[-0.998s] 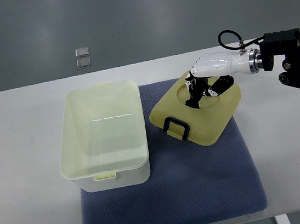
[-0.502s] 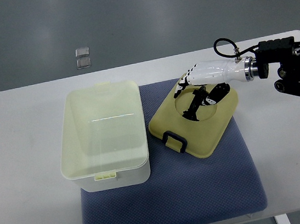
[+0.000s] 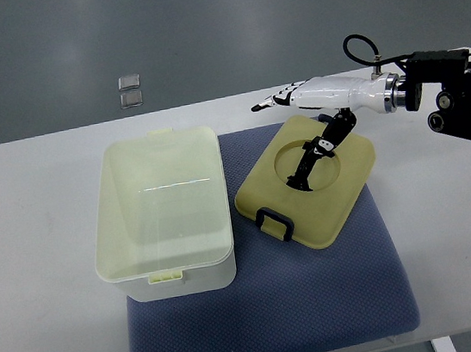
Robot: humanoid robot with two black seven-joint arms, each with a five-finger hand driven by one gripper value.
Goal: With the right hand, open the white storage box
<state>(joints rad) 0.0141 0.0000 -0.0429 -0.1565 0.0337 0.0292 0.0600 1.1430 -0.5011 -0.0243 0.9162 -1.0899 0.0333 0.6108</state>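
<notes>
The white storage box [image 3: 159,205] stands with no lid on it, on the left part of a blue mat [image 3: 273,327]; its inside shows nothing in it. Its pale yellow lid [image 3: 334,202] lies flat on the mat just right of the box, black handle [image 3: 273,221] toward the front. My right hand [image 3: 298,120] hovers over the lid's back edge, open. Its white fingers [image 3: 273,101] stretch out to the left, and a separate black piece sits in the lid's round recess. It holds nothing. The left arm is out of view.
The mat lies on a white table [image 3: 37,254]. My right forearm and black wrist unit [image 3: 459,94] reach in over the table's right end. Two small clear items [image 3: 130,91] lie on the grey floor beyond the table's far edge.
My right hand has let go of the lid, risen off it and straightened its fingers. The lid has settled flat on the mat, shifted slightly toward the front.
</notes>
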